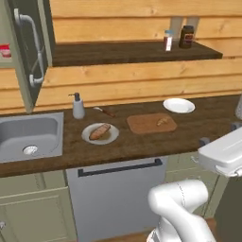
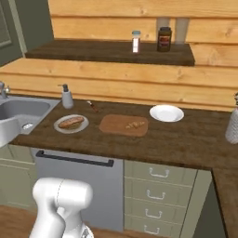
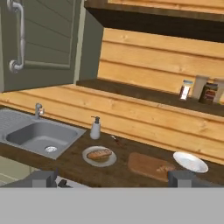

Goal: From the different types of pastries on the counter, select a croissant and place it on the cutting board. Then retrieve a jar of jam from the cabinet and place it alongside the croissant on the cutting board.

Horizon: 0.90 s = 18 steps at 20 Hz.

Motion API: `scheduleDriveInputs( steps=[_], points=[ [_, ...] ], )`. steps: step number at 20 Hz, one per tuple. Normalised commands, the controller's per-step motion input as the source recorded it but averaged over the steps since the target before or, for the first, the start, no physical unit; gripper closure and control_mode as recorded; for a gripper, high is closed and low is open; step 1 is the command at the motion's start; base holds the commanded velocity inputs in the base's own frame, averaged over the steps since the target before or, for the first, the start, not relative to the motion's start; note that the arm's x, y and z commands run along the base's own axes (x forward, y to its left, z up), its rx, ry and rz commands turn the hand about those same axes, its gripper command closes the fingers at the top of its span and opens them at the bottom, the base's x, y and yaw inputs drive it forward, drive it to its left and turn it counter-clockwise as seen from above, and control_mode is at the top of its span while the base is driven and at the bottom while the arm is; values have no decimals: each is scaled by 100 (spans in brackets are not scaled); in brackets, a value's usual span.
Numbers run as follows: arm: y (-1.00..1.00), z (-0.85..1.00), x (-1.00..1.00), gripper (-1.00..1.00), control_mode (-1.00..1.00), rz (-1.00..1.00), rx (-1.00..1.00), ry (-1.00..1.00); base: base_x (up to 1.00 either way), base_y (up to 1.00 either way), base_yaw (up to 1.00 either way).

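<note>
The croissant (image 1: 162,121) lies on the right part of the light wooden cutting board (image 1: 147,125) on the dark counter (image 1: 142,144); both also show in the right base view, croissant (image 2: 135,124) on board (image 2: 122,126), and in the hand view, croissant (image 3: 165,168) on board (image 3: 148,165). The cabinet door (image 1: 29,47) stands swung open at the upper left, and a red jar of jam (image 1: 4,51) peeks out on the shelf inside. My gripper (image 3: 113,179) is open and empty, held back from the counter, with its fingertips (image 3: 43,178) far apart.
A longer pastry lies on a grey plate (image 1: 89,137) left of the board. An empty white plate (image 1: 178,105) sits behind the board. A soap dispenser (image 1: 78,106) stands beside the sink (image 1: 28,134). A blue-capped bottle (image 1: 168,40) and dark jar (image 1: 187,36) stand on the wall shelf.
</note>
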Motion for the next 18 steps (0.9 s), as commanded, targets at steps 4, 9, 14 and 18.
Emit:
scheduleDriveInputs(
  steps=[4, 9, 14, 18],
  points=[
    [0, 0, 0, -100, 100, 0, 0, 0, -83, 82, 0],
    [0, 0, 0, -100, 100, 0, 0, 0, -42, 100, 1],
    [0, 0, 0, -100, 100, 0, 0, 0, -2, 100, 4],
    [0, 0, 0, -100, 100, 0, 0, 0, 2, 85, 2]
  ],
)
